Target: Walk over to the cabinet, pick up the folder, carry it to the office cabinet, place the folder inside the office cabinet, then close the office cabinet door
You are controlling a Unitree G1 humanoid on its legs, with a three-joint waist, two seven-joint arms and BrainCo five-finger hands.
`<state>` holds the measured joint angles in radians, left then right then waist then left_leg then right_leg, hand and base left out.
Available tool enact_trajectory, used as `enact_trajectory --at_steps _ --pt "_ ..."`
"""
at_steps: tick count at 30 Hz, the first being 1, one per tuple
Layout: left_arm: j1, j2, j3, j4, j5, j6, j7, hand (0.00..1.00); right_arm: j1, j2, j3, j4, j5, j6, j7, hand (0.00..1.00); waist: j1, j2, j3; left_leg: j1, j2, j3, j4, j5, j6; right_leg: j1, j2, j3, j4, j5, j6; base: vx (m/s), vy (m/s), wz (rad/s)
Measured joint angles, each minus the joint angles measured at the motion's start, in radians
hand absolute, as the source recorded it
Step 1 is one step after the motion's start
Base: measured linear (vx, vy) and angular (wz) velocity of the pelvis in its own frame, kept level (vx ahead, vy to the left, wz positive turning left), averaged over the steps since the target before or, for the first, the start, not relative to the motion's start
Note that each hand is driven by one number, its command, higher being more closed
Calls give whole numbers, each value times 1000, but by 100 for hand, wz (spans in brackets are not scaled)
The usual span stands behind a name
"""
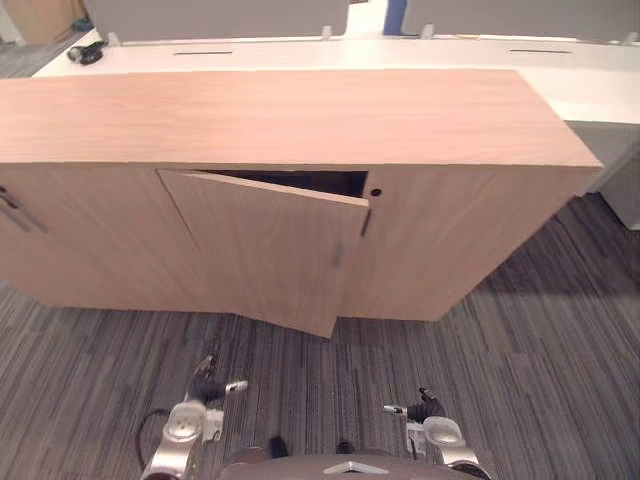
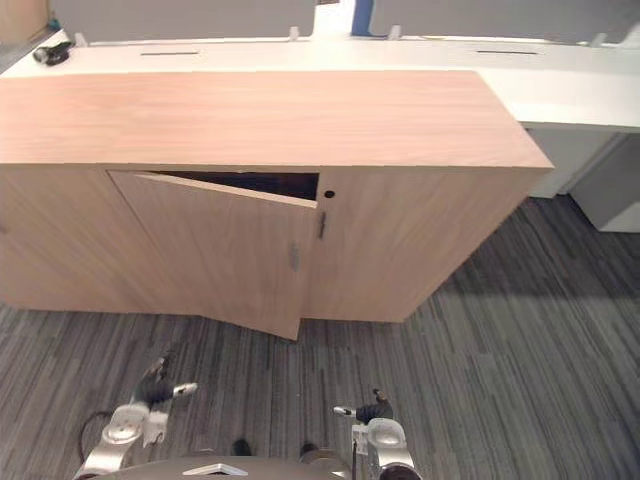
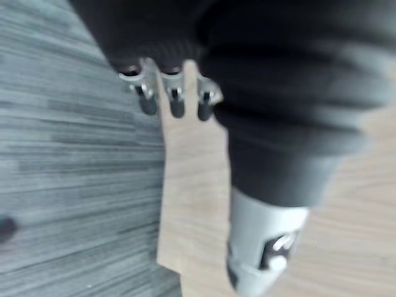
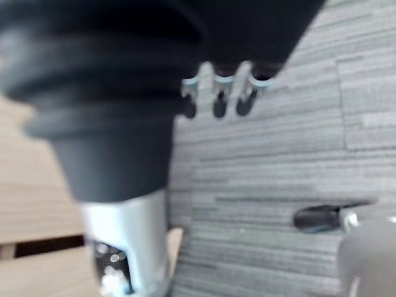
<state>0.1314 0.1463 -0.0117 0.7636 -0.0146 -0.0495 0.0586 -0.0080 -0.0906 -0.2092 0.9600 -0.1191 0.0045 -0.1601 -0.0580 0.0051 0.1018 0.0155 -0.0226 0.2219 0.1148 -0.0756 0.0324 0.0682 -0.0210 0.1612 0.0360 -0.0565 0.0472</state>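
Observation:
A long, low wooden office cabinet stands straight ahead of me. Its middle door hangs ajar, swung out toward me, and a dark gap shows above the door's top edge. What is inside is hidden. My left hand hangs low at the lower left and my right hand at the lower right, both well short of the door. In the wrist views, the left hand's fingers and the right hand's fingers are relaxed and hold nothing, over the carpet.
Grey striped carpet runs between me and the cabinet. Behind the cabinet is a white desk with a small black object at its far left. A dark handle sits on the cabinet's left door.

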Motion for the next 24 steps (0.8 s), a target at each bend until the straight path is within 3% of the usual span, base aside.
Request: enact_trajectory --at_steps 6,12,18,24 --pt "47 -22 111 179 2 21 3 0 46 -1 -7 1 16 2 0 0 0 2 -2 63 4 82 -74 6 -34 -8 10 82 -16 13 -8 -108 -4 -55" --pt "49 -36 131 214 18 21 4 0 65 0 -16 24 35 4 1 0 2 3 -7 67 -2 86 -82 4 -32 -19 9 81 -16 19 -10 -24 -15 -17" --pt "64 -50 191 241 17 22 26 0 37 -3 -46 80 33 3 5 0 40 10 -13 72 14 159 -57 -8 -18 -29 28 133 -41 83 12 48 -17 -40" --pt "56 -53 213 253 17 22 28 0 23 -3 -37 111 32 4 7 0 54 8 -12 87 26 129 -18 -31 -15 -4 28 113 -66 105 8 -16 -31 -21"
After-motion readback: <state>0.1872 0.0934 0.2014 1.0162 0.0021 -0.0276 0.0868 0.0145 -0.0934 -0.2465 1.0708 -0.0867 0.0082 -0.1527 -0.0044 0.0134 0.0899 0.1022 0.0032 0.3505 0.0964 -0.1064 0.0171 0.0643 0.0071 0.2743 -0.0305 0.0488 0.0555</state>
